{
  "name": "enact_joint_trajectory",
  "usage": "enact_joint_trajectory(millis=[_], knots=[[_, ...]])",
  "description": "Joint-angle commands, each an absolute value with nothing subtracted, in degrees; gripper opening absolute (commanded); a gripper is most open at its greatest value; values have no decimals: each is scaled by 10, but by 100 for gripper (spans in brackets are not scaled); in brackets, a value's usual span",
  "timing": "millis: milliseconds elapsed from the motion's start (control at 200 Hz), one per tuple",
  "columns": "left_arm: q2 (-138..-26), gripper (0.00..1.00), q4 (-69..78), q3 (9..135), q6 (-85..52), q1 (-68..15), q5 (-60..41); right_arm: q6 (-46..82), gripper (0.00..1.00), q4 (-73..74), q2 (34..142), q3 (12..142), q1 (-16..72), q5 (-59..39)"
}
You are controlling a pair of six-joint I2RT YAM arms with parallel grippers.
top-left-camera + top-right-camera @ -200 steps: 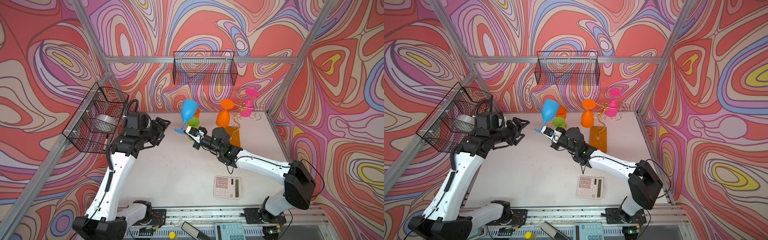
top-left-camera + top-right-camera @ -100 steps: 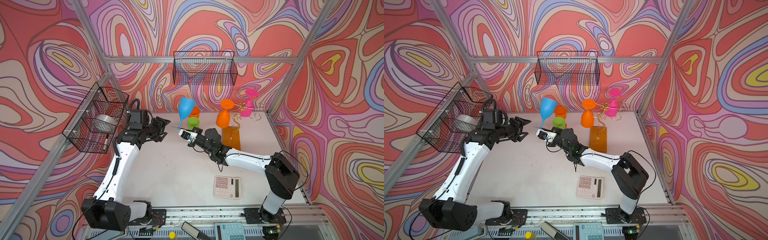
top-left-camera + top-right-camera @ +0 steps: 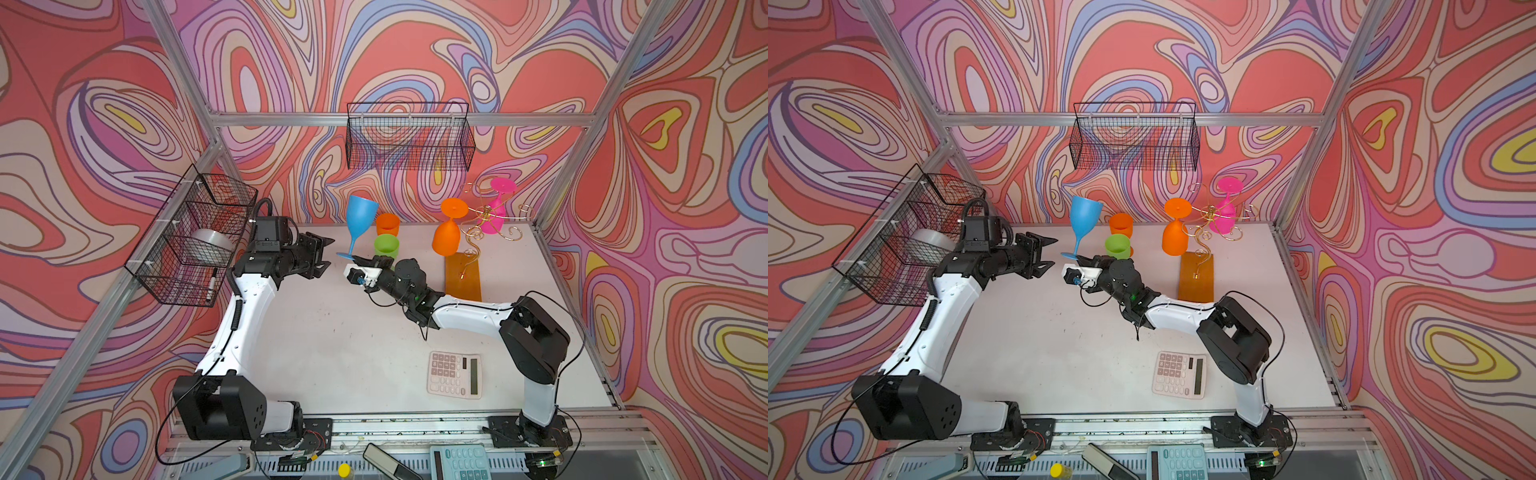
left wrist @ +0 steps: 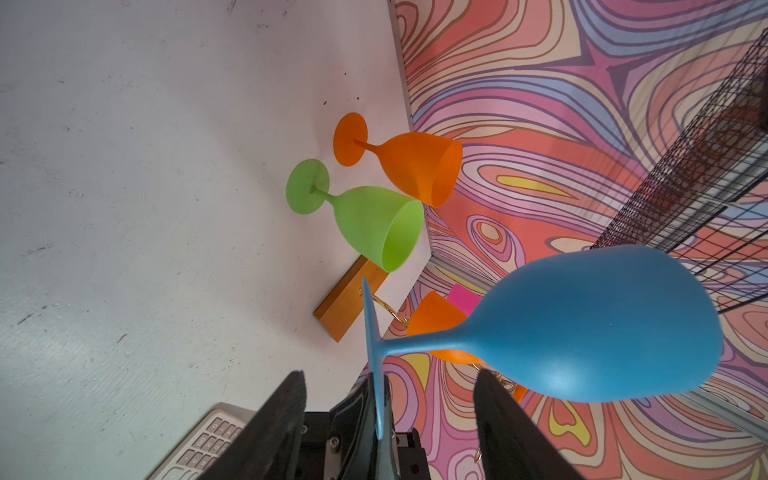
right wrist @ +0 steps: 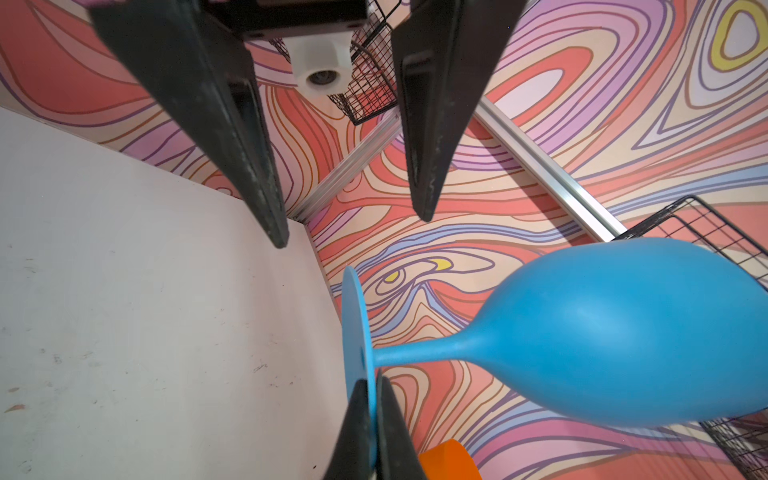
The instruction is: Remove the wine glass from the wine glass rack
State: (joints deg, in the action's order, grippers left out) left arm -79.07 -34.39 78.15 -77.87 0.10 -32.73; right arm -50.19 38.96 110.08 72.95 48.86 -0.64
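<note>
At the left, the left gripper point(image 3: 328, 253) is seen with its jaws standing apart and nothing between them; it is turned toward the blue wine glass point(image 3: 360, 216) and its tips are just beside the foot of the glass, not touching. The glass is held upright above the table and is already off the rack. Its foot is pinched at the edge by the right gripper point(image 3: 358, 261), whose jaws are closed flat on the thin disc, as is shown clearly in the right wrist view.

Just behind, a green glass point(image 3: 386, 245) and an orange glass point(image 3: 387, 224) are standing on the table. Further right, the wine glass rack point(image 3: 463, 278) is found at the back corner, with another orange glass point(image 3: 446, 241) and a pink glass point(image 3: 494, 212) hanging upside down on it.

The removal itself is judged to be done. A handover or a set-down seems to be in hand. For the next move, the stem should be taken firmly before the foot is released, because the edge grip may let the glass tip.
</note>
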Motion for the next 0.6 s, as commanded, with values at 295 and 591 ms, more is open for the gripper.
enact_joint_trajectory(millis=[295,591], knots=[[-782,55,-276,747,-812,5,-359,-532,0,420,1104,747,504,0],[-770,44,-275,732,-807,5,-355,-535,0,426,1106,748,511,3]])
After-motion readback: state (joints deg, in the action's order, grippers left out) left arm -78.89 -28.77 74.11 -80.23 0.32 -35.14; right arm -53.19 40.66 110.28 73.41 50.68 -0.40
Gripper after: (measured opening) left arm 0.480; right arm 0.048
